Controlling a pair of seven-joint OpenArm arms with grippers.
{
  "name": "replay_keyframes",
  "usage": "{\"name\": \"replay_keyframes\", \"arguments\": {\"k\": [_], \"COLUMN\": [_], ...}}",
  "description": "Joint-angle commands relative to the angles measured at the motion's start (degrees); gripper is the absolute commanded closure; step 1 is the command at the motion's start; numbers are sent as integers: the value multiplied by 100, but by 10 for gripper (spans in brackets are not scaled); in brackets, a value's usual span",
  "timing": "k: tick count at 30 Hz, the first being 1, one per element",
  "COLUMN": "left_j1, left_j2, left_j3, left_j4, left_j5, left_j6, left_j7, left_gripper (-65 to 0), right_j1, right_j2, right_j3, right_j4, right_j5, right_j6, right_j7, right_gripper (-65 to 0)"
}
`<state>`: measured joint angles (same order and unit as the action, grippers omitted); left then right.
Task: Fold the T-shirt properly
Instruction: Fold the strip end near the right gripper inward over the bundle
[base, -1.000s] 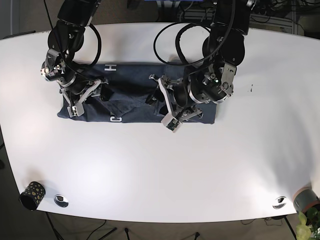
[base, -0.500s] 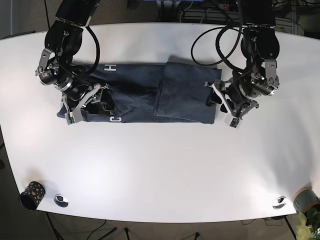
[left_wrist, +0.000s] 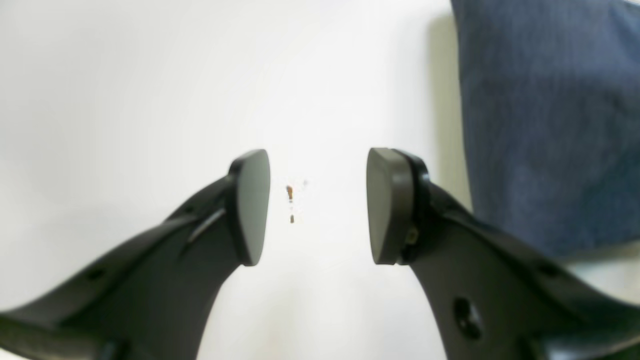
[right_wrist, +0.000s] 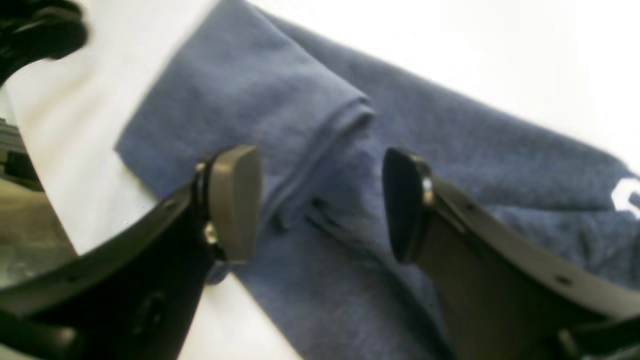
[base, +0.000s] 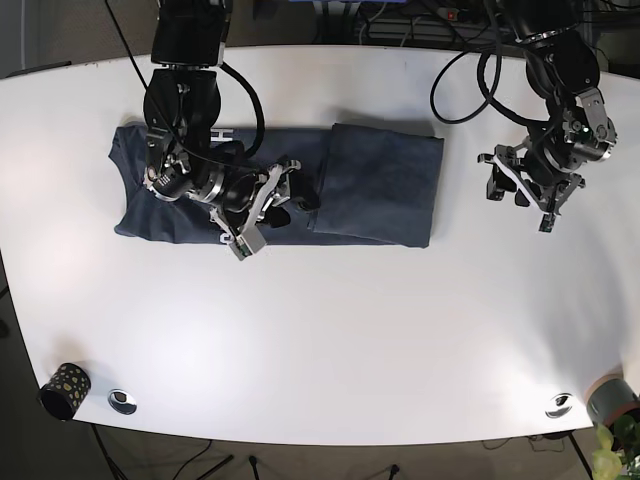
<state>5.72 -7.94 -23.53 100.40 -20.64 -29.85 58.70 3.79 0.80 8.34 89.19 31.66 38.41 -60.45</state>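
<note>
White table (base: 330, 330) | navy T-shirt (base: 375, 185) lies flat at its back, right side folded inward, white lettering showing | right gripper (right_wrist: 320, 202) parted over fabric, empty | left gripper (left_wrist: 317, 205) parted over bare table, empty

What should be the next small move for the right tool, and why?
Probably lower the right tool and close it on the shirt fold beneath. Its jaws are open above that fold; the left tool is open over bare table.

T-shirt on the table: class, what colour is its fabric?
The T-shirt is dark navy blue with white lettering, shown best in the base view.
</note>
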Motion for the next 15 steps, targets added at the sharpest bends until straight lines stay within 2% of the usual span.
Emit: {"name": "replay_keyframes", "arguments": {"k": [1,10,15], "left_j1": [-92,-75,13], "left_j2": [-71,-71,-54], "left_j3": [-34,-51,-43], "left_j4": [206,241,241], "left_j5": [-103,-103,-103], "left_j6": [-26,-26,-26], "left_j7": [-142,-133,-133], "left_gripper": [-286,-286,-286], "right_j1": [258,777,856], "right_j2": [-75,-93,-216], "right_j3": [-65,-91,-91], "right_j4": [-229,-1090,-1398], "right_j5": [82,109,109], "right_j6": [5,22,22], "right_j7": [115,132,132], "right_gripper": [-366,-366,-365]}}
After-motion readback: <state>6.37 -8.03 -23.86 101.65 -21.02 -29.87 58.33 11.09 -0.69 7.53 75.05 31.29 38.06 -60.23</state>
